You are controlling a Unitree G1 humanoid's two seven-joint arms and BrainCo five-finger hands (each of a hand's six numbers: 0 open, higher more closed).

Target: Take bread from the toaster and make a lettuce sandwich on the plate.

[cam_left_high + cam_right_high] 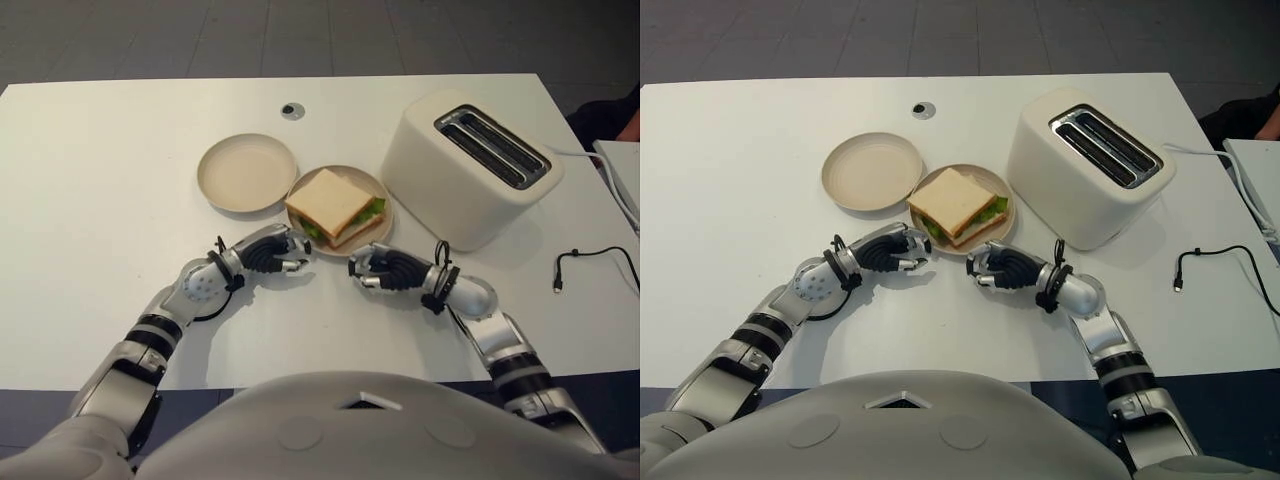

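A sandwich (336, 205) of two bread slices with green lettuce between them lies on a beige plate (384, 232) in the middle of the white table. The cream toaster (468, 168) stands right of it, both slots looking empty. My left hand (272, 252) moves just above the table just in front of the plate's left edge, fingers curled, holding nothing. My right hand (385, 270) moves in front of the plate's right edge, fingers curled as well and empty. Neither hand touches the sandwich.
A second, bare beige plate (246, 172) lies left of the sandwich plate. A round hole (292, 108) sits in the table behind it. A black cable (590, 260) lies at the right, and the toaster's white cord (575, 153) runs off right.
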